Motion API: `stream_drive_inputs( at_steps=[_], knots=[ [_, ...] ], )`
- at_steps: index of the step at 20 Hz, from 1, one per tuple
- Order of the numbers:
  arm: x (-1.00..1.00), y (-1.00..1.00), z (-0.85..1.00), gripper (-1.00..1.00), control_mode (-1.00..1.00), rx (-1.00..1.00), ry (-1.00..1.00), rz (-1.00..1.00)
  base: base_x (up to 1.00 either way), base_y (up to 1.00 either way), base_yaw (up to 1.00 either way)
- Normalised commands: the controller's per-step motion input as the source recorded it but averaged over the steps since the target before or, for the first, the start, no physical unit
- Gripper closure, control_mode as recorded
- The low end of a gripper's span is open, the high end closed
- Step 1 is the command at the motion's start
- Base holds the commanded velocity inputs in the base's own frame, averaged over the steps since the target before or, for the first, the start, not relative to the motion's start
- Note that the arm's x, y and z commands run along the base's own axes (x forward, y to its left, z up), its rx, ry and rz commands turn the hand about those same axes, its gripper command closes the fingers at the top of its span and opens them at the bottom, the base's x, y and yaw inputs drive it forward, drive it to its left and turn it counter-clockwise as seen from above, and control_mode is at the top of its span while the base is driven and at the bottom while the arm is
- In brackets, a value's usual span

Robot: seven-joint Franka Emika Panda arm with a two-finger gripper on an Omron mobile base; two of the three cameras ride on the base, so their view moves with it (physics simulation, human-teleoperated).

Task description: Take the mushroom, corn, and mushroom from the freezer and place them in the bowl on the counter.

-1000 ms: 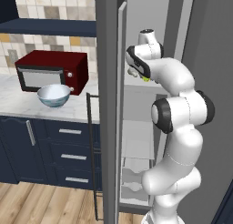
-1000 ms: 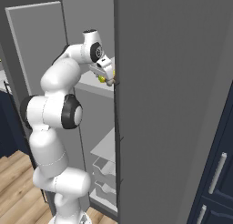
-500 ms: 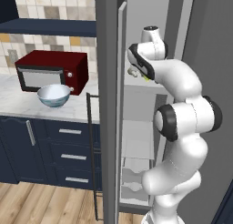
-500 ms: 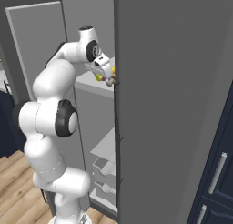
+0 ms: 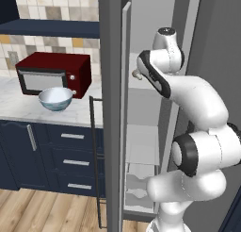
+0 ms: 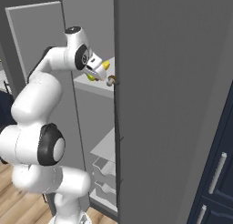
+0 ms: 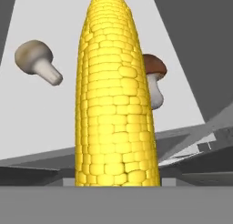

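Corn [image 7: 117, 95] lengthwise in hand view, lower end between fingers [image 6: 101, 74], part-closed on cob; looks gripped for lift off freezer [image 5: 141, 19] shelf. Two mushrooms flank it on shelf. Bowl [image 5: 55, 98] waits on tabletop [image 5: 19, 106] before microwave [image 5: 52, 74].

glossy white arm [image 5: 197, 103], rounded segments, dark joint rings, pale base

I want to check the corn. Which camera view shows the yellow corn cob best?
The hand view: the yellow corn cob runs up its centre, kernels clear. The right base view shows a small yellow piece behind the pincer; in the left base view I cannot make it out.
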Motion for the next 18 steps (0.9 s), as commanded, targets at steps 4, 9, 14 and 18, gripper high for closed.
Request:
stream_drive_inputs(
  at_steps=[4,9,14,18],
  knots=[
    [-0.93,0.11,0.41,1.00,-1.00,-0.01,0.00,0.00,0.00,0.00,0.00],
    [-1.00,0.00,0.19,1.00,-1.00,0.00,0.00,0.04,0.00,0.00,0.00],
    [-1.00,0.00,0.00,1.00,-1.00,0.00,0.00,0.10,0.00,0.00,0.00],
    [-1.00,0.01,0.00,1.00,-1.00,-0.01,0.00,0.14,0.00,0.00,0.00]
  ],
)
